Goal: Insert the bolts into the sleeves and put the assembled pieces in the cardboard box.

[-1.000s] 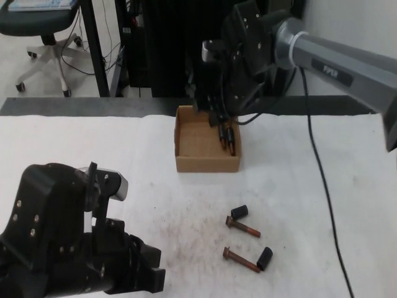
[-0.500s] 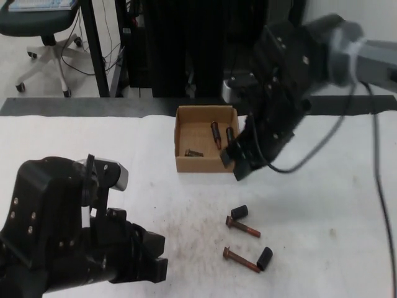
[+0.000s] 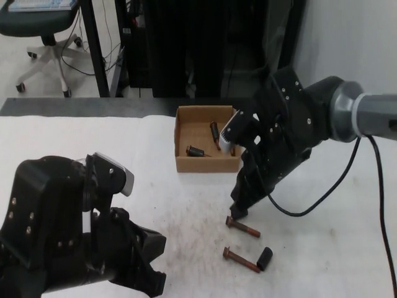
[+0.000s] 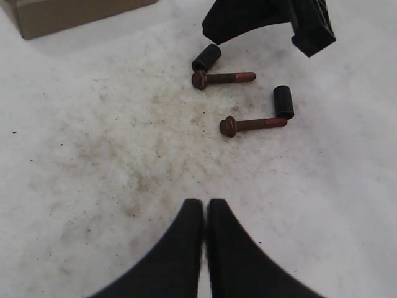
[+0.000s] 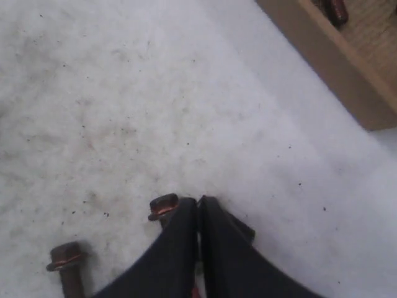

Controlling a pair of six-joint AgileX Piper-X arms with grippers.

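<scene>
Two rusty bolts and two black sleeves lie loose on the white bench. In the left wrist view one bolt [image 4: 223, 78] lies beside a sleeve [image 4: 206, 57]; the other bolt [image 4: 251, 125] touches the second sleeve [image 4: 283, 101]. My right gripper [image 3: 237, 213] is shut and empty, its tips down at the bench beside the first bolt's head [image 5: 163, 206], covering that sleeve from above. My left gripper [image 4: 205, 211] is shut and empty, low over the bench short of the parts. The cardboard box [image 3: 208, 164] holds assembled pieces [image 3: 196, 151].
The left arm's bulk [image 3: 62, 236] fills the bench's front left corner. The right arm's cable [image 3: 347, 180] loops over the right side of the bench. An office chair [image 3: 43, 28] and dark racks stand behind the bench.
The right arm has left the spot above the box, where pieces now lie, and swung down to the nearer bolt and sleeve. The left arm shifted slightly.
</scene>
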